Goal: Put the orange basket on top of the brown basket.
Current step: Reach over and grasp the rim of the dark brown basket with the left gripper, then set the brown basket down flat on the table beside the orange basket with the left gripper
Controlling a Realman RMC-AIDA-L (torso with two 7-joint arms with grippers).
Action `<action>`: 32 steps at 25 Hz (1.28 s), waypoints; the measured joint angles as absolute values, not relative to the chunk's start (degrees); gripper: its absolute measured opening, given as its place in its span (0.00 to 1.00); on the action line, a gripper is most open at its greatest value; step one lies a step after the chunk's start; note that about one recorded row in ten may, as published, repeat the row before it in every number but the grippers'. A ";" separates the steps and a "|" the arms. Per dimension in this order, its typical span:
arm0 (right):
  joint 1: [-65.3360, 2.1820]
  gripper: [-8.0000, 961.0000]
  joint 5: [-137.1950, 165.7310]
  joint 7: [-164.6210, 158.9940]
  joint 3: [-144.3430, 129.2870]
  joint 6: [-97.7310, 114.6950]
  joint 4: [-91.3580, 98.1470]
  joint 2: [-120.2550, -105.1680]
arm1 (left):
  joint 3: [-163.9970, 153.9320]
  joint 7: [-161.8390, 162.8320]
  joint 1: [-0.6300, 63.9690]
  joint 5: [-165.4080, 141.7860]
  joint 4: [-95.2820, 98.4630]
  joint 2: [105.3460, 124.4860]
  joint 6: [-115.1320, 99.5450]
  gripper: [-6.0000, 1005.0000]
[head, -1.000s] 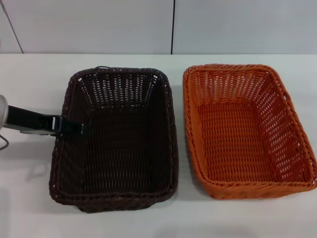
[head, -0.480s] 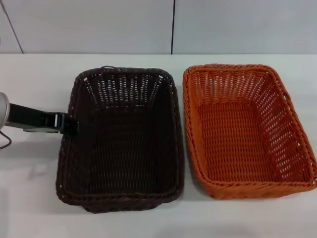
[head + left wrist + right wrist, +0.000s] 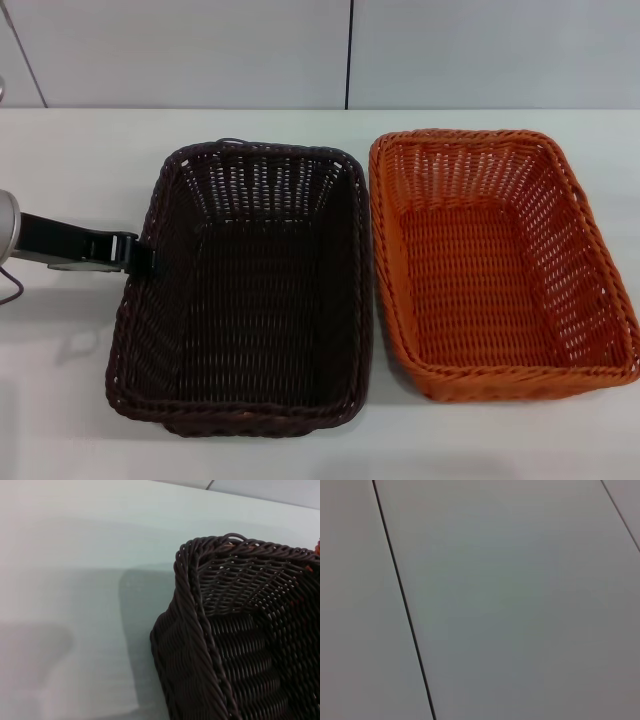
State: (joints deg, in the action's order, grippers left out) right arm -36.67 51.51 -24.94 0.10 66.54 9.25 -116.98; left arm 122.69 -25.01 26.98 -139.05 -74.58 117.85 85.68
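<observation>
The brown basket (image 3: 262, 300) stands empty on the white table, left of centre in the head view. The orange basket (image 3: 492, 262) stands empty right beside it, their long rims almost touching. My left gripper (image 3: 146, 257) reaches in from the left at the brown basket's left rim, about halfway along it. The left wrist view shows a corner of the brown basket (image 3: 235, 645) close up, with no fingers in the picture. My right gripper is out of view; its wrist view shows only pale wall panels.
The white table (image 3: 80, 150) runs to a pale panelled wall (image 3: 200, 50) behind the baskets. A thin cable loop (image 3: 8, 285) hangs under my left arm at the left edge.
The brown basket has shifted to the right, closer to the orange basket, and sits squarer. My left gripper's tip has barely moved; the basket's left rim has come up to it.
</observation>
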 joint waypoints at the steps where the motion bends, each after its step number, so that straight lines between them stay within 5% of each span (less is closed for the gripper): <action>1: -36.63 0.76 51.51 -24.94 0.10 66.53 9.21 -116.98 | 122.69 -25.01 26.98 -139.05 -74.58 117.85 85.68 0.26; 6: -36.56 0.76 51.51 -24.93 0.09 66.45 9.14 -116.98 | 123.17 -26.63 27.07 -139.12 -74.70 117.67 85.94 0.25; 16: -36.18 0.76 51.51 -25.33 0.56 66.43 9.21 -116.92 | 134.02 -36.79 32.24 -137.40 -74.47 113.69 90.36 0.20; 32: -35.50 0.76 51.50 -25.48 1.67 66.85 9.13 -117.15 | 136.03 -49.70 42.69 -133.74 -64.29 104.44 99.48 0.21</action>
